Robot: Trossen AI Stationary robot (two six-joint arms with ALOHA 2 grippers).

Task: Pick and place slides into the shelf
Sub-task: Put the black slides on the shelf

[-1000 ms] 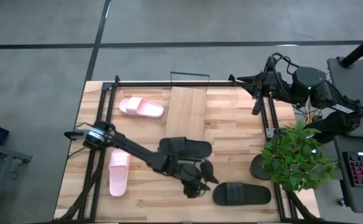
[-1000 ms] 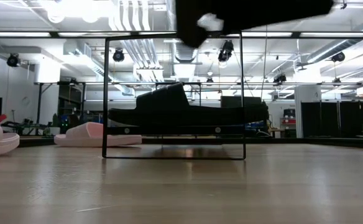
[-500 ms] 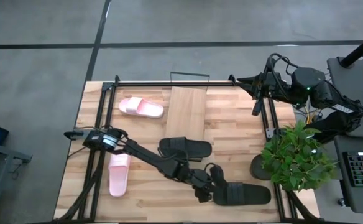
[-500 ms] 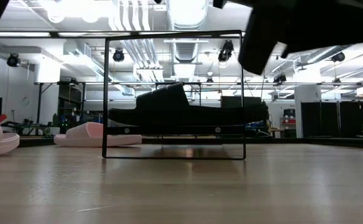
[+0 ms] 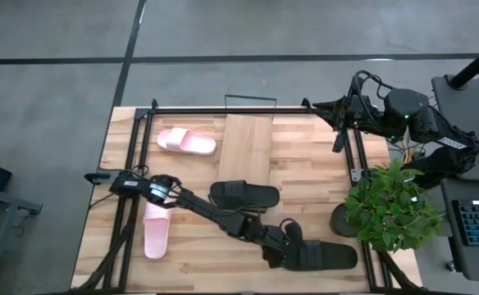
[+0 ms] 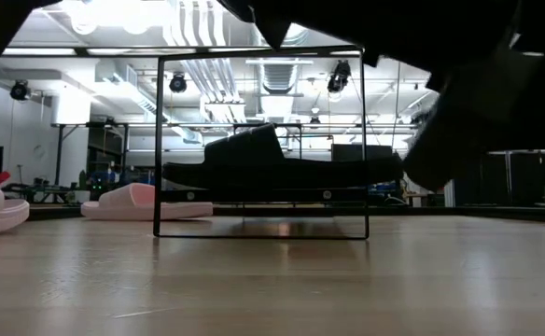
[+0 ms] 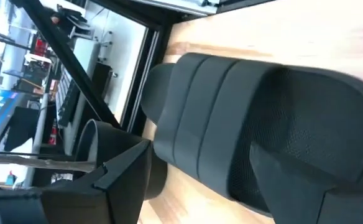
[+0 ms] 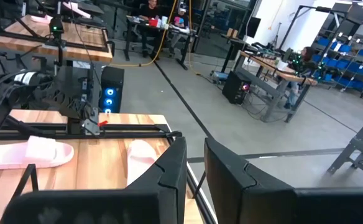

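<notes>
- Four slides lie on the wood table (image 5: 321,156): two pink, two black. Each is flat and long with round ends and a wide strap.
- One pink slide (image 5: 187,142) lies near the far left edge, beside the shelf (image 5: 246,147). The other pink slide (image 5: 157,227) lies by the left rail, partly under the left arm.
- One black slide (image 5: 245,195) lies in the middle, at the near end of the shelf board. The other black slide (image 5: 321,256) lies close to the near edge of the table.
- The shelf is a pale wood board with a thin black wire frame. Its board holds one black slide.
- The left gripper (image 5: 287,247) reaches across the table to the strap end of the near black slide. Its jaws are spread wide around that end. I cannot tell if they touch it.
- Up close, that slide has smooth ridges on the strap and a fine mesh look inside.
- The right gripper (image 5: 335,144) waits at the far right corner, well away from the slides, with its jaws nearly closed and holding nothing.
- A leafy green plant (image 5: 390,205) in a dark pot stands at the right edge, just beside the near black slide.
- Black rails run along the table sides.
</notes>
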